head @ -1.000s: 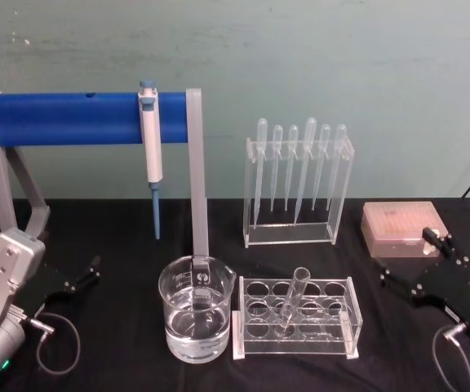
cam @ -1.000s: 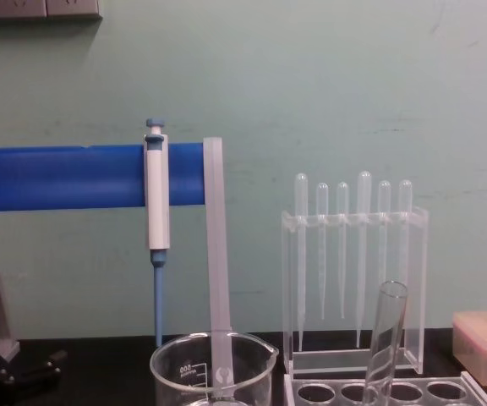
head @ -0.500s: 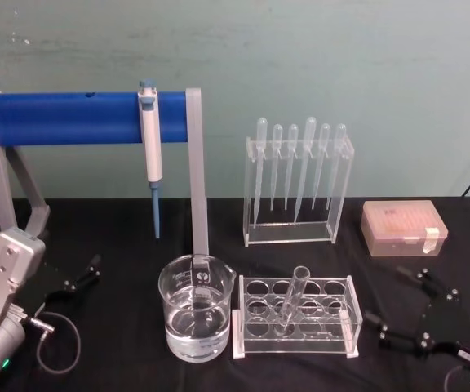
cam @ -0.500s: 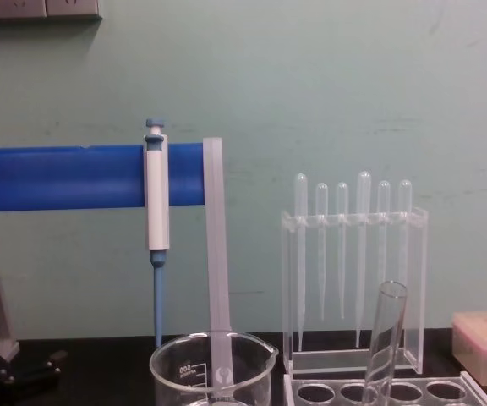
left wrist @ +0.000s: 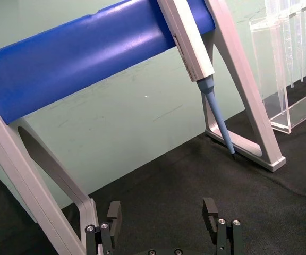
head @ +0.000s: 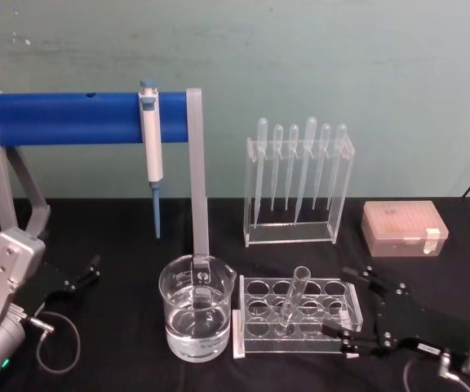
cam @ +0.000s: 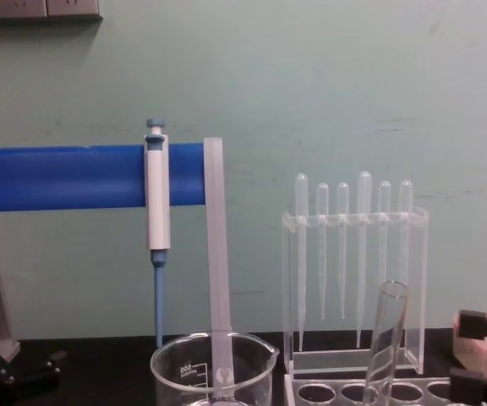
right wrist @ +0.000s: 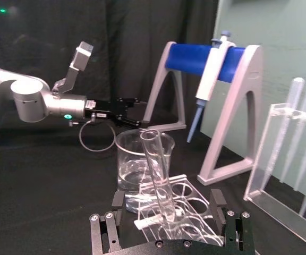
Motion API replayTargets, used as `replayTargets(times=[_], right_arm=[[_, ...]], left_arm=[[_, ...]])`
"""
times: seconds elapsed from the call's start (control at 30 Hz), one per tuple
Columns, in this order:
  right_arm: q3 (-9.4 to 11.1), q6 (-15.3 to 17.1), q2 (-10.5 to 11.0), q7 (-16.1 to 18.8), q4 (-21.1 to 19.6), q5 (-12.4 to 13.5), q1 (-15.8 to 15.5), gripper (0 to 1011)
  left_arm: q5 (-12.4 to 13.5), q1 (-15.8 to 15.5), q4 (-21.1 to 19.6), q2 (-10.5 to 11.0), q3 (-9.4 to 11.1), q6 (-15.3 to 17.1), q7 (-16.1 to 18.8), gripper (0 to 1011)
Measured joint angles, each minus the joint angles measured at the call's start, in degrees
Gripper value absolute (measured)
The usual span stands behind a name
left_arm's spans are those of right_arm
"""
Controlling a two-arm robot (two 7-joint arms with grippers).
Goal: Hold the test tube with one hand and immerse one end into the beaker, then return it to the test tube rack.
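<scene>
Before a pale green wall lies a black-clothed worktop [head: 121, 237], and on it we find the task barely begun. The test tube [head: 292, 300] stands in the clear acrylic test tube rack [head: 351, 296], in a middle hole of the front row. It leans with its open rimmed end up and its round end down at the rack's floor, and nothing holds it.

Just left of the rack, close beside it, sits the beaker [head: 166, 296], partly filled with clear liquid. We judge that no dip has been made.

The right gripper [head: 334, 299] reaches in low from the right, over the rack's right end. Its fingers [right wrist: 217, 202] are spread wide, and from the right wrist view the tube [right wrist: 160, 175] lines up in the gap between them. It is near the tube but short of it, so we see no contact.

What remains, as we read it, is everything:
- closing on the tube and lifting it clear
- carrying it to the beaker and lowering one end into the liquid
- setting it back in a hole

The left gripper [head: 88, 273] rests parked at the far left of the worktop, with its fingers [left wrist: 210, 207] spread and empty

Behind stand the pipettor [head: 150, 139] on its blue stand, a rack of plastic pipettes [head: 296, 175] and a pink tip box [head: 402, 229]
</scene>
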Motion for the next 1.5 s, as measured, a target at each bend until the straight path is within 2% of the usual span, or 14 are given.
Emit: replayTargets(times=[0.13,0.3,0.37,0.5,1.03,1.5], right_arm=[[-1.1,0.0,-1.1,1.0,1.7,-1.4,1.9,1003],[-3.1,0.0,-2.2,1.4,3.1,-4.6,4.6,1003],[-4.3,0.2,-2.8,1.4,3.7,-6.6,6.1,1003],[-5.3,0.6,-3.4,1.4,4.0,-8.0,7.5,1003],[-6.8,1.0,-5.6,1.0,6.2,-8.7,10.6,1003],[-7.4,0.7,-5.7,0.7,6.3,-9.2,11.3,1003]], left_arm=[[0.0,0.0,0.0,0.0,0.0,0.0,0.0,1000],[0.0,0.0,0.0,0.0,0.0,0.0,0.0,1000],[0.0,0.0,0.0,0.0,0.0,0.0,0.0,1000],[0.0,0.0,0.0,0.0,0.0,0.0,0.0,1000],[0.0,0.0,0.0,0.0,0.0,0.0,0.0,1000],[0.0,0.0,0.0,0.0,0.0,0.0,0.0,1000]])
